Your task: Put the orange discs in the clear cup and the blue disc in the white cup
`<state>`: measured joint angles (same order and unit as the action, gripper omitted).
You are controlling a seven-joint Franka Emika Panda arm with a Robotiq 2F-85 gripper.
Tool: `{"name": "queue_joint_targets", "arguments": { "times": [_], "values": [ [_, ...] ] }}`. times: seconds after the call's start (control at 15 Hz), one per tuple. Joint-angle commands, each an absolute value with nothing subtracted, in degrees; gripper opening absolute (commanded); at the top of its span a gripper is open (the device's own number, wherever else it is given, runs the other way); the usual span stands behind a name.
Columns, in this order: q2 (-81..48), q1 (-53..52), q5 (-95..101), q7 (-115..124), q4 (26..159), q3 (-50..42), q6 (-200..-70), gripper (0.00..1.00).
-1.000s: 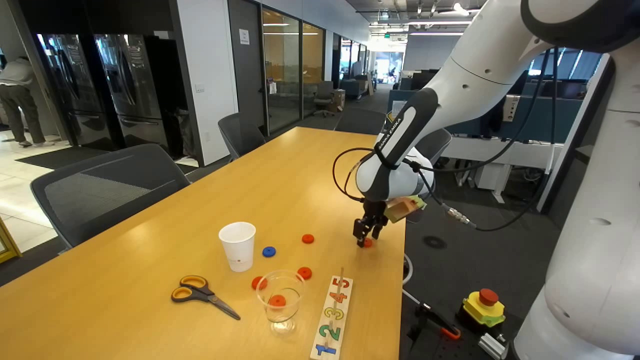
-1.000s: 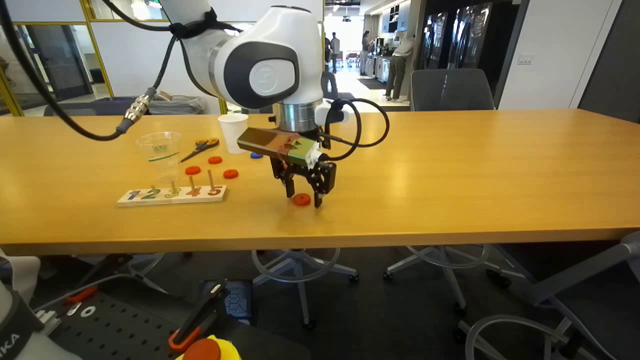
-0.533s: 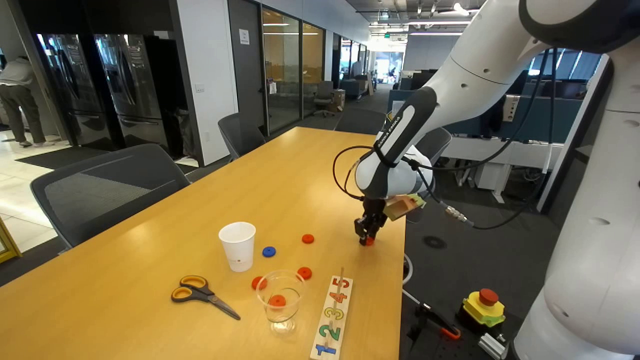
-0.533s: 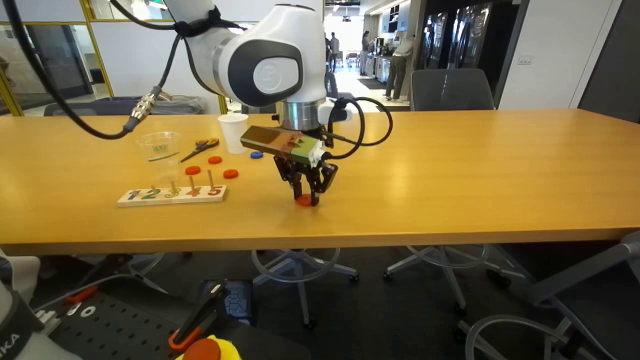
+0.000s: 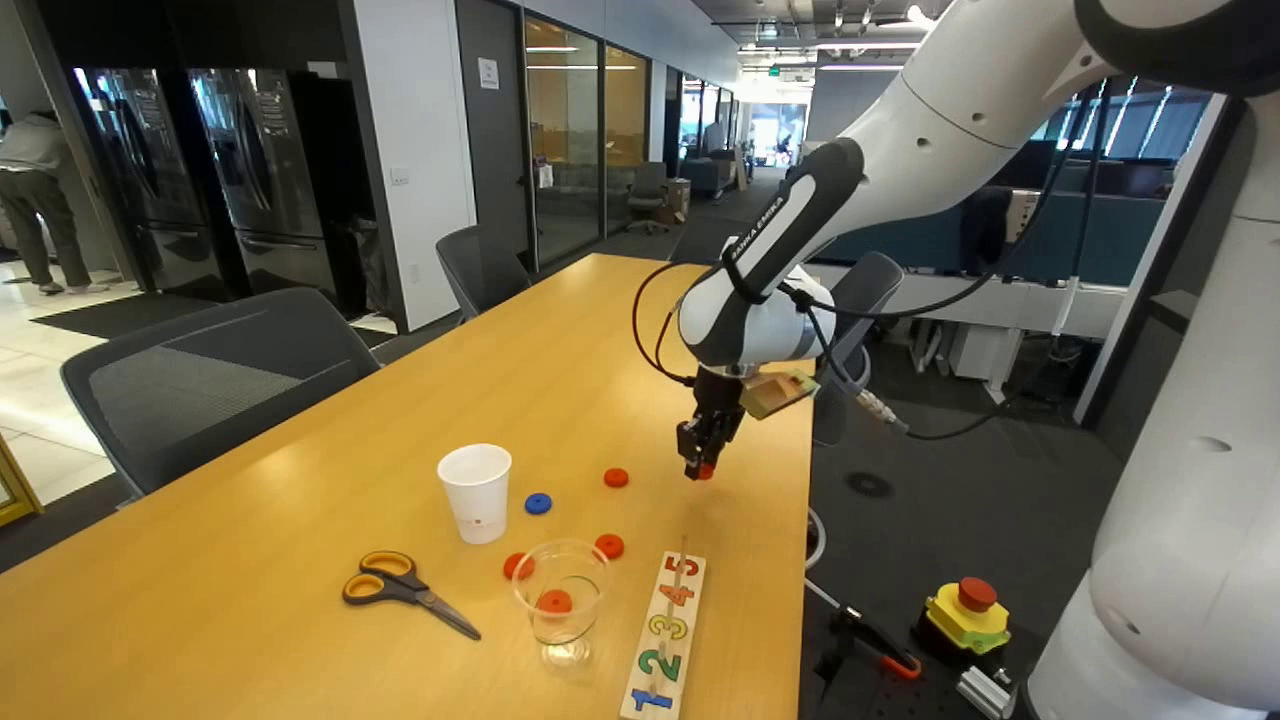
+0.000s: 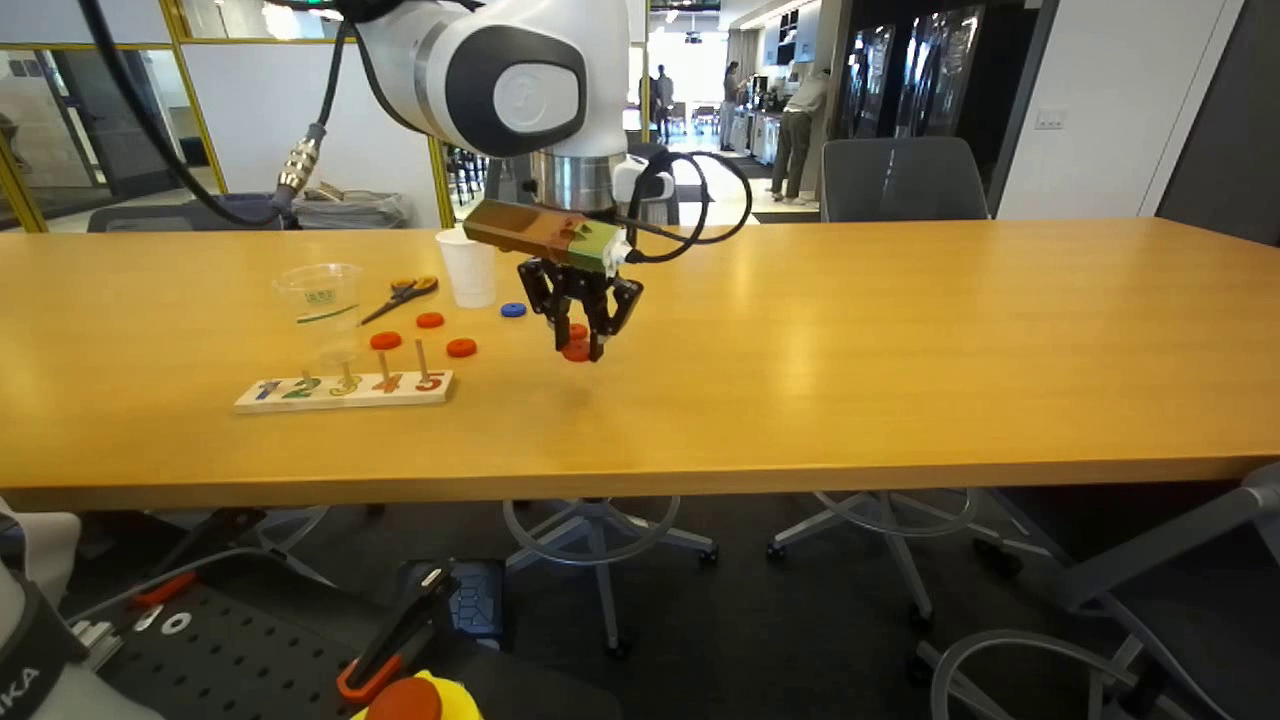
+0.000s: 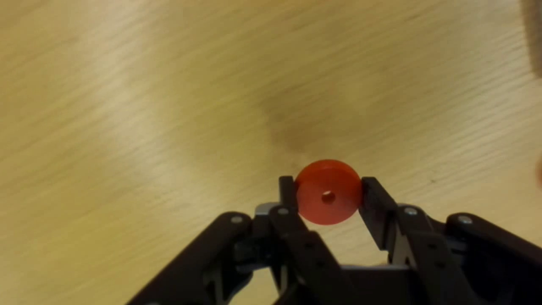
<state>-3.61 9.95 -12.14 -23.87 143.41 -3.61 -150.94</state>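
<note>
Wrist view: pinched between the fingers (image 7: 374, 203), an orange disc (image 7: 328, 184) is now lifted, presumably ready for the clear cup (image 5: 582, 612).

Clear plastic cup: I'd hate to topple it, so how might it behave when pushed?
The clear plastic cup is probably light and flexible: its see-through walls look thin. It may tip, since its base looks narrower than its rim.

Around the counter (image 6: 950, 350) we see chairs (image 6: 905, 182) on a dark floor (image 5: 915, 545), two fridges (image 5: 260, 150) beside a white wall (image 5: 415, 110), windows (image 5: 562, 130) further along, and lights (image 5: 862, 46) glowing overhead at the back.
</note>
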Motion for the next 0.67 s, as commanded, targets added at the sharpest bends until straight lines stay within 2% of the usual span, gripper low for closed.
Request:
{"name": "queue_joint_targets", "arguments": {
  "times": [0.0, 0.6],
  "values": [
    [3.81, 7.70, -16.46, -29.88, 144.22, -2.27, -144.95, 0.17],
    [15.19, -3.45, -14.59, -28.42, 147.11, 0.04, -135.85, 0.17]
  ]
}}
